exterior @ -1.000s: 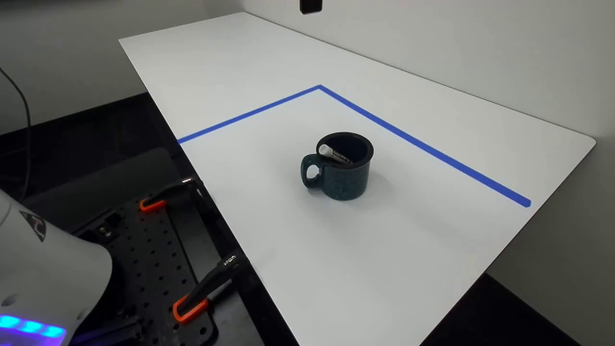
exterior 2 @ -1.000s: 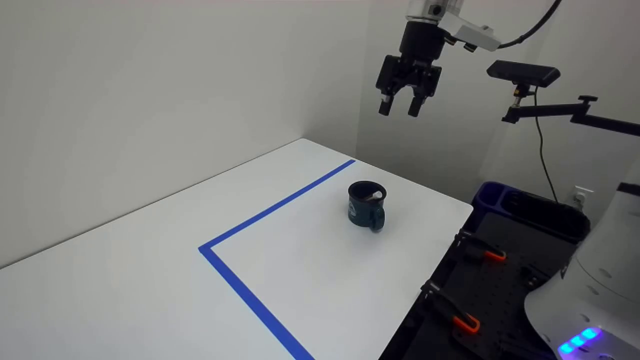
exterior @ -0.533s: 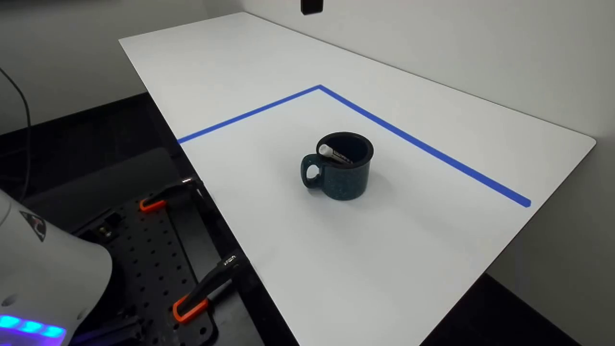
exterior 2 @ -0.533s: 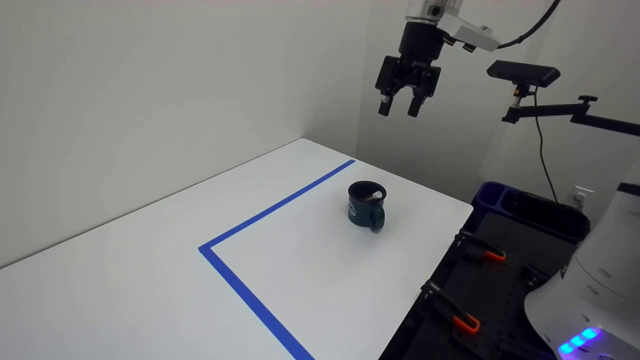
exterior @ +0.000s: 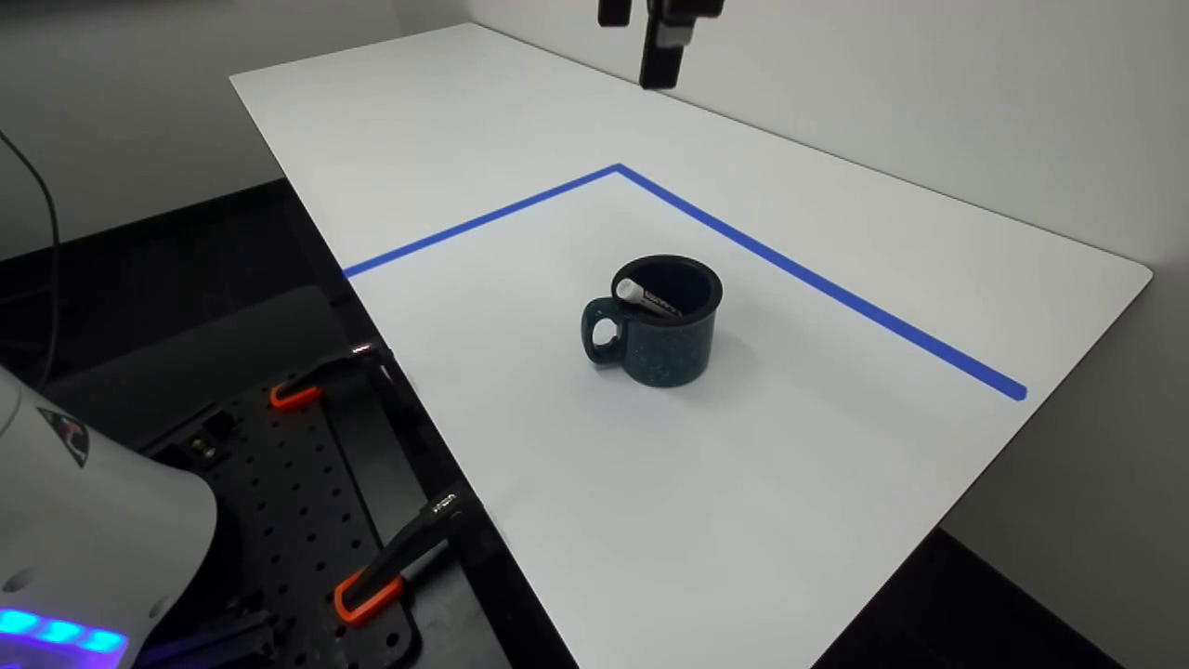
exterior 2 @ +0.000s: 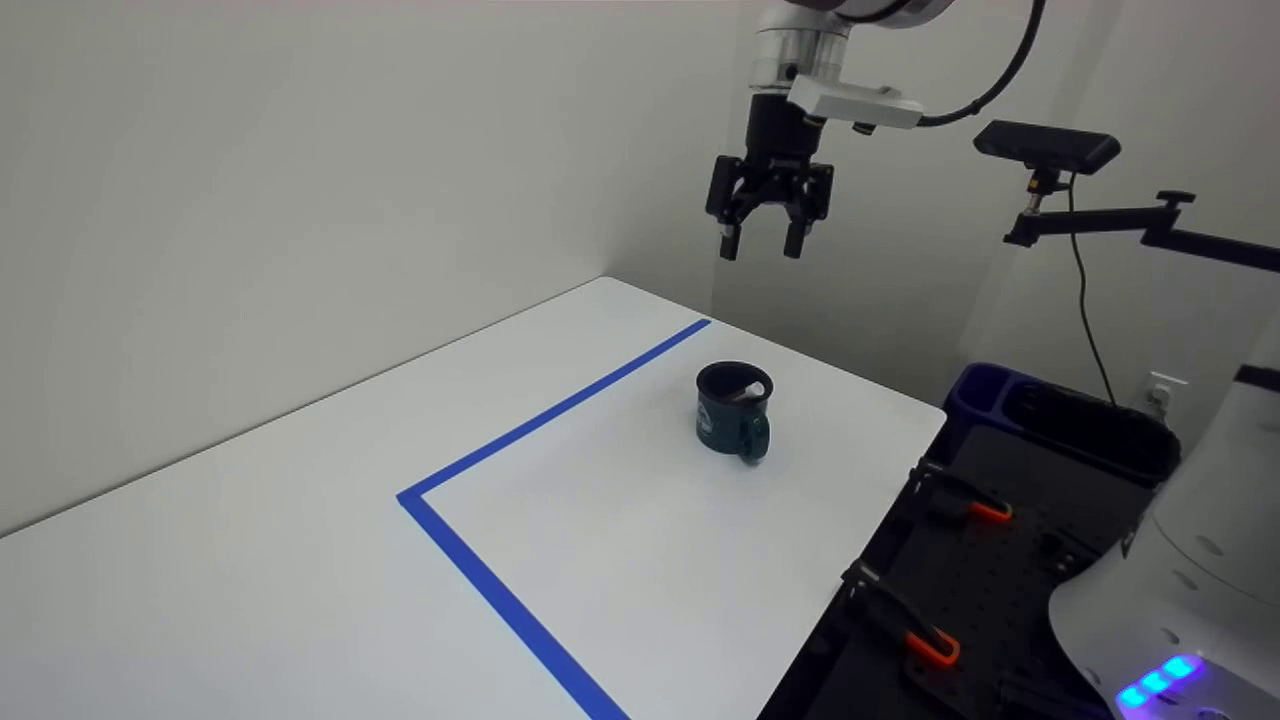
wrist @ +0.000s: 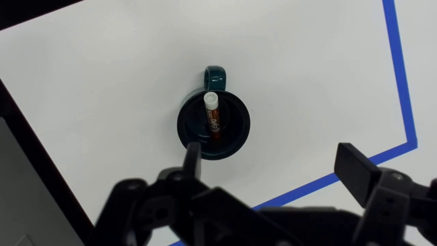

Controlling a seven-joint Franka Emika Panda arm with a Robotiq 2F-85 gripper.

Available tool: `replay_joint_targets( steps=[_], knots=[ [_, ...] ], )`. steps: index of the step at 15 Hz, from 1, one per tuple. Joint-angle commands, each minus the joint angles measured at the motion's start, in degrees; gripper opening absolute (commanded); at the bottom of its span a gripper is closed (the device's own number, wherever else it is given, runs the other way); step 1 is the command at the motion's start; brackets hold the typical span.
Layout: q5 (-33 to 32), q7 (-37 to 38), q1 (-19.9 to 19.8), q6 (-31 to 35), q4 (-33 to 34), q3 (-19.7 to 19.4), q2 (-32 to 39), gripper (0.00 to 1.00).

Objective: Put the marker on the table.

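The marker (exterior: 632,293) leans inside a dark blue-green mug, its white end up near the rim on the handle side. It also shows in an exterior view (exterior 2: 754,390) and the wrist view (wrist: 212,114), with a brown-orange label. The mug (exterior: 667,358) stands upright on the white table (exterior: 502,372), within the blue tape lines. It shows in the wrist view (wrist: 243,126) too. My gripper (exterior 2: 761,254) is open and empty, well above the table. In the wrist view the gripper (wrist: 271,153) has its left fingertip over the mug's lower rim.
Blue tape (exterior 2: 540,425) marks the table in an angle. A wall (exterior 2: 350,150) runs along the table's far edge. The black perforated bench (exterior: 288,483) with orange clamps (exterior: 367,595) and the robot base (exterior: 93,520) adjoin it. A camera on an arm (exterior 2: 1048,145) stands behind.
In the last half second my gripper has moved lower and leftward in an exterior view, and hangs more upright. The fingers stay open. The mug and marker have not moved.
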Motion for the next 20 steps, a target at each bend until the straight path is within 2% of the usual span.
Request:
replay_joint_targets(
  steps=[1, 6, 16, 20],
  knots=[
    [2.1, 1.6, -0.8, -0.5, 5.4, 0.8, 8.6, 1.00],
    [5.5, -1.7, -1.2, -0.3, 6.7, 0.7, 15.5, 1.00],
    [4.9, -7.8, -2.9, 0.7, 9.0, 1.1, 25.4, 1.00],
    [5.1, -8.2, -3.2, 1.9, 10.8, 1.6, 28.7, 1.00]
  ],
)
